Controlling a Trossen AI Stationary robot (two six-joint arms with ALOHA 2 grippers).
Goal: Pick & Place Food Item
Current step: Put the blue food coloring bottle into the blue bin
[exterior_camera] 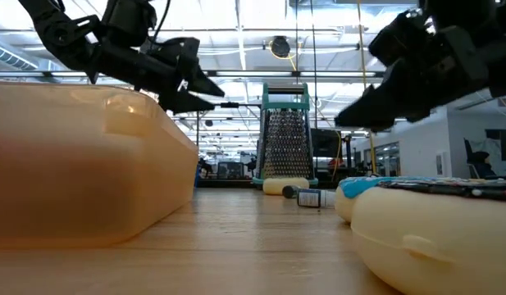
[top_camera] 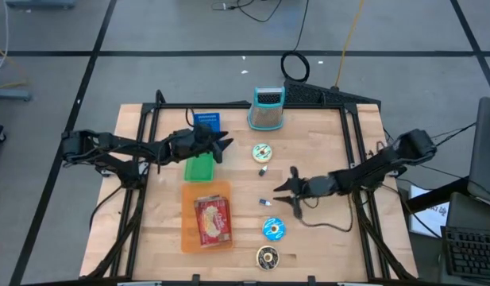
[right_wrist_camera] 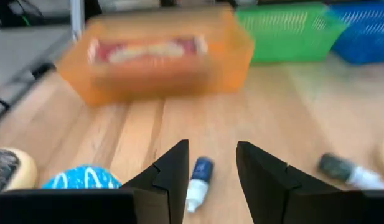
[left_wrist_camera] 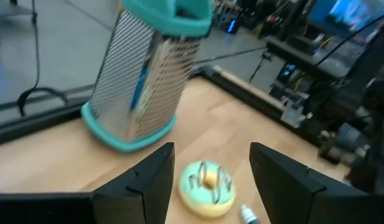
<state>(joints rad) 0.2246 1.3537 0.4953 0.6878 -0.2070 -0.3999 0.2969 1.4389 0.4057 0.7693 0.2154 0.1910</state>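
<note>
We are watching the left gripper (top_camera: pixel 227 144) hovering with fingers spread and empty above the green basket (top_camera: pixel 200 168) — the pale-green donut (left_wrist_camera: pixel 207 186) lying just ahead, near the grater (top_camera: pixel 266 109). The right gripper (top_camera: pixel 281 187) is hanging parted over a small blue-capped tube (right_wrist_camera: pixel 198 177).

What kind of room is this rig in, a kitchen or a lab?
Most likely a lab or industrial workspace, not a kitchen: the wooden table stands on a grey tiled floor with loose cables, and the low view shows ceiling strip lights in a large open hall.
</note>
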